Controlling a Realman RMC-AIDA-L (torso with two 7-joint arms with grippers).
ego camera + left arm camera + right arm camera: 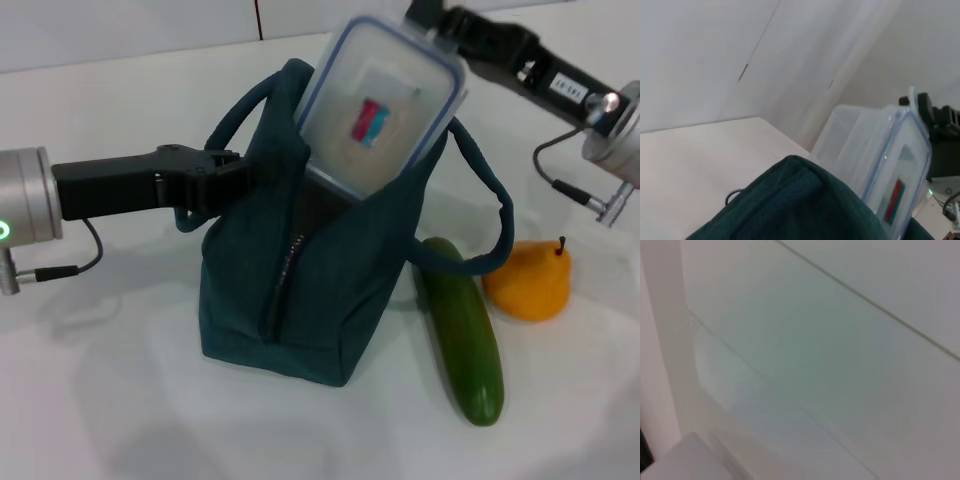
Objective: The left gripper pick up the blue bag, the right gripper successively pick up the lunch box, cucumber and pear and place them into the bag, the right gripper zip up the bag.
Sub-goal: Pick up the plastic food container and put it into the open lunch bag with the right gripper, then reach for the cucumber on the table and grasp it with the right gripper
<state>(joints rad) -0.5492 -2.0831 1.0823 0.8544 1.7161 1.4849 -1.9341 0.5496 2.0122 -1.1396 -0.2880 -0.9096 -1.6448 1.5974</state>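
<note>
The blue bag [310, 290] stands open-topped mid-table. My left gripper [232, 170] reaches in from the left and is shut on the bag's left rim by the handle. The lunch box [380, 105], see-through with a light-blue rim and pink-red label, is tilted with its lower end inside the bag's mouth. My right gripper [435, 22] is shut on its upper corner. The cucumber [462, 330] lies right of the bag, the pear [530, 280] beyond it. The left wrist view shows the bag [790, 210], the lunch box [880, 165] and the right gripper [940, 130].
Everything rests on a white table [120, 390]. One bag handle [495, 215] droops over the cucumber's far end. The right wrist view is filled by a pale blurred surface that I cannot identify.
</note>
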